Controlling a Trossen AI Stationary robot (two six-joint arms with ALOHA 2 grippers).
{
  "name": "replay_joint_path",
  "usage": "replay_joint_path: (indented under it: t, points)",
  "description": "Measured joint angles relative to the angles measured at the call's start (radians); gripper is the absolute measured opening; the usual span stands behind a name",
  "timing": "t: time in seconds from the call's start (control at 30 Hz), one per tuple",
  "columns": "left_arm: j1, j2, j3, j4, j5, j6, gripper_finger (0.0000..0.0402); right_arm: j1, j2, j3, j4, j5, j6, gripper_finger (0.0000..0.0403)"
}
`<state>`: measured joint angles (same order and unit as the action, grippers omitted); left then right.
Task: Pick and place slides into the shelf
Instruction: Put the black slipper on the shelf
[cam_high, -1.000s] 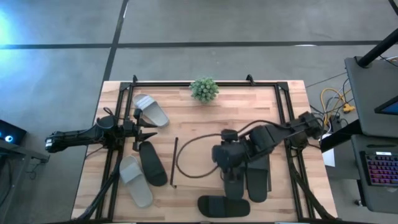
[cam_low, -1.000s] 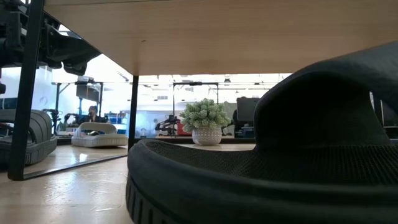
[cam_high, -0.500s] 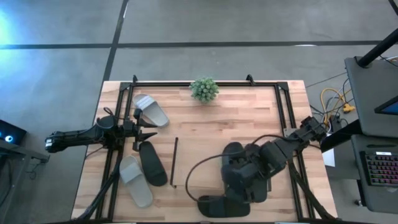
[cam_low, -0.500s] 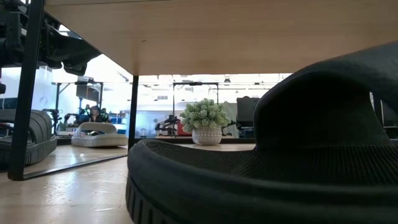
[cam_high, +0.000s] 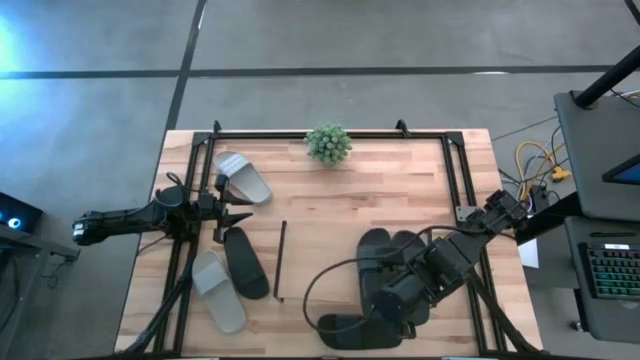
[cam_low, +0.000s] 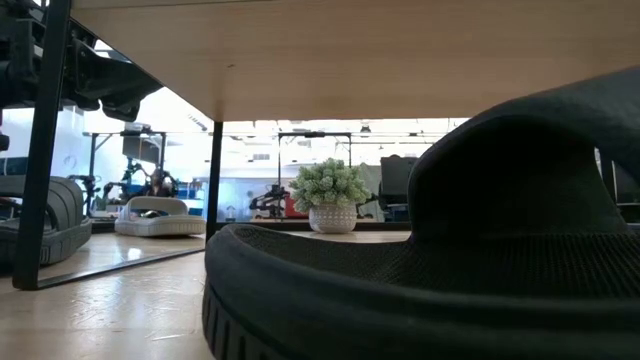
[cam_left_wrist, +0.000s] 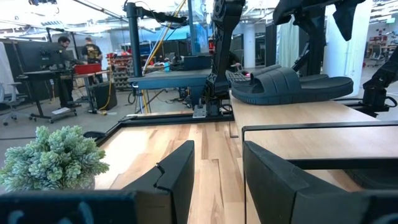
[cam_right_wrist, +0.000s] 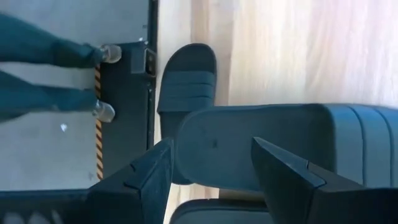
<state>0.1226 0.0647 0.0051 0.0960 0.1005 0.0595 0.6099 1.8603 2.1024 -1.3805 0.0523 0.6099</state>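
Legend, left to right, as seen from above.

1. My left gripper hovers at the left edge of the surface, its fingers parted on nothing.
2. Beside it lie 3 slides on the surface: 1 light grey slide toward the back, then 1 black slide and a second light grey slide touching side by side toward the front.
3. A small potted plant stands at the back edge.
4. The shelf occupies the middle and right, with 2 black slides side by side on its wood top.
5. A third black slide lies crosswise at the front.
6. My right gripper hangs over the 2 black slides, fingers half open and grasping nothing.
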Motion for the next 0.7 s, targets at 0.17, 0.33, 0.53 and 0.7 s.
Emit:
replay_joint_path:
  t: [0.17, 0.33, 0.53, 0.7]
  points:
    - [0.000, 0.000, 0.000, 0.000, 0.000, 0.000, 0.0123, -0.001, 0.001, -0.002, -0.003, -0.007, 0.180, 0.0205]
    - [0.000, -0.001, 0.000, 0.000, 0.000, 0.000, 0.0123, 0.007, 0.001, -0.011, -0.002, -0.004, 0.402, 0.0205]
    - [0.000, -0.002, 0.000, 0.000, 0.000, 0.000, 0.0123, 0.033, 0.001, -0.038, 0.003, -0.003, 0.659, 0.0205]
    - [0.000, -0.001, 0.000, 0.000, 0.000, 0.000, 0.0123, 0.076, 0.001, -0.058, 0.004, -0.025, 0.825, 0.0205]
